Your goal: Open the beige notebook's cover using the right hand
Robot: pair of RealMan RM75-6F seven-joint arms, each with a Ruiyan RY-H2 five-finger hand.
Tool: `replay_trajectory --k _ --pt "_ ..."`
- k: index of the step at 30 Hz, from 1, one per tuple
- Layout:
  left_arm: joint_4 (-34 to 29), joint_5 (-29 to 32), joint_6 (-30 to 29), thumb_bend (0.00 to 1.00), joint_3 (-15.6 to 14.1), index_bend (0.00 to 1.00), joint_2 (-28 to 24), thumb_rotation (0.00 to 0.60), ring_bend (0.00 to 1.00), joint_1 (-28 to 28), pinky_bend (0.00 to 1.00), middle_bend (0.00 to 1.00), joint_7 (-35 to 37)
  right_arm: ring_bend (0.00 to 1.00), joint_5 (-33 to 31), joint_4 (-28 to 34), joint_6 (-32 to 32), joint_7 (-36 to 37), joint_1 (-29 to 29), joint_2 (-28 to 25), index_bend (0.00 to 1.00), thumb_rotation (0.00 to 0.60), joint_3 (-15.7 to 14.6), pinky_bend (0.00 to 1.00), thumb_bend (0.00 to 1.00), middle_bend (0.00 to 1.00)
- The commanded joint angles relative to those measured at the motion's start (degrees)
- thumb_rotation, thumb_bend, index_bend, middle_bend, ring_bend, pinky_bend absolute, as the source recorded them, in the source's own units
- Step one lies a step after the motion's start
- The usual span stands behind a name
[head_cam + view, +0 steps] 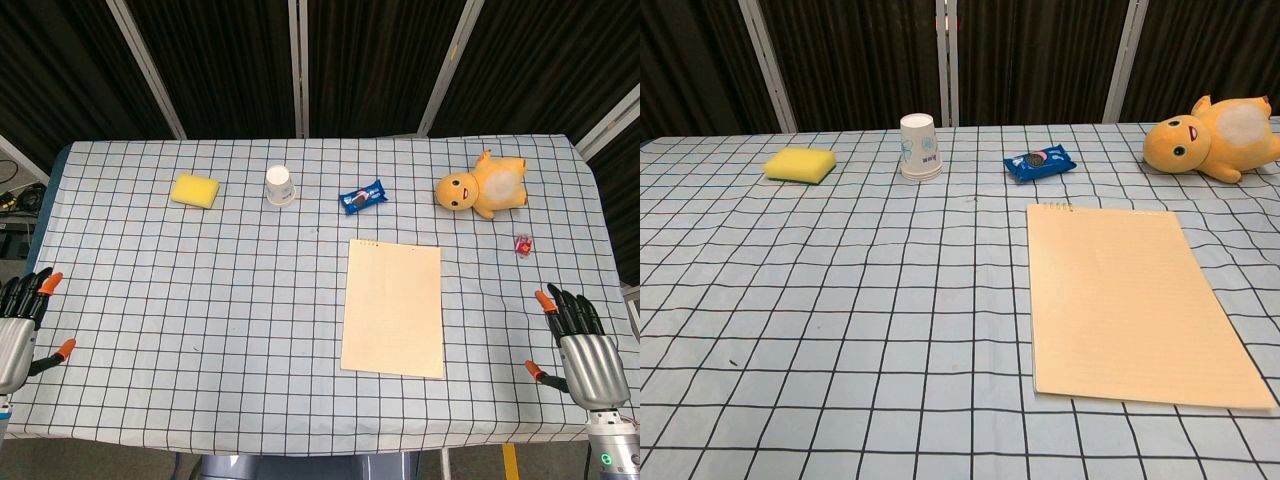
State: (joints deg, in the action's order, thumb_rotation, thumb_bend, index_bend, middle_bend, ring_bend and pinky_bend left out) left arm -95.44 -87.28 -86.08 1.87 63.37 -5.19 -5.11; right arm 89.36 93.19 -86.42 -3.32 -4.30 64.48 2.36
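The beige notebook (pixel 392 307) (pixel 1130 300) lies flat and closed on the checkered tablecloth, right of centre, its binding at the far edge. My right hand (pixel 582 345) hovers at the table's right front corner, well to the right of the notebook, fingers spread and holding nothing. At the left front edge my left hand (pixel 20 325) is also empty with fingers apart. The chest view shows neither hand.
Along the far side sit a yellow sponge (pixel 195 189) (pixel 800 165), an upturned paper cup (pixel 281 185) (pixel 921 147), a blue snack packet (pixel 362 197) (pixel 1039 163) and a yellow plush toy (pixel 482 185) (pixel 1210 137). A small pink item (pixel 522 245) lies right of the notebook.
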Motion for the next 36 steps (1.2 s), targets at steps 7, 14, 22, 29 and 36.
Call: replay_trajectory --k 7,14,22,29,36 --pt "0.27 0.28 0.81 0.24 -0.05 0.0 0.0 0.6 0.0 -0.32 0.0 0.0 0.1 0.0 0.08 -0.55 -0.07 0.05 0.1 0.3 0.0 0.6 -0.05 0.0 0.06 0.0" --pt "-0.35 -0.12 0.27 0.24 0.24 0.0 -0.65 0.6 0.0 -0.37 0.0 0.0 0.49 0.0 0.92 -0.38 -0.02 0.01 0.2 0.39 0.0 0.6 -0.63 0.0 0.06 0.0" --pt "-0.31 -0.11 0.76 0.24 0.35 0.0 -0.76 0.6 0.0 -0.72 0.0 0.0 1.11 0.0 1.44 -0.17 0.04 0.09 0.45 0.53 0.0 0.6 -1.24 0.0 0.06 0.0" --pt "-0.55 0.19 0.89 0.24 0.56 0.0 -0.98 0.6 0.0 -0.87 0.0 0.0 1.19 0.0 6.82 1.4 3.86 3.24 -0.53 0.53 0.0 0.6 -5.88 0.0 0.06 0.0" --pt "-0.63 0.48 0.51 0.24 0.83 0.0 -1.29 0.6 0.0 -0.74 0.0 0.0 1.78 0.0 10.34 1.84 9.27 0.93 -2.02 4.43 0.0 0.6 -9.32 0.0 0.06 0.0"
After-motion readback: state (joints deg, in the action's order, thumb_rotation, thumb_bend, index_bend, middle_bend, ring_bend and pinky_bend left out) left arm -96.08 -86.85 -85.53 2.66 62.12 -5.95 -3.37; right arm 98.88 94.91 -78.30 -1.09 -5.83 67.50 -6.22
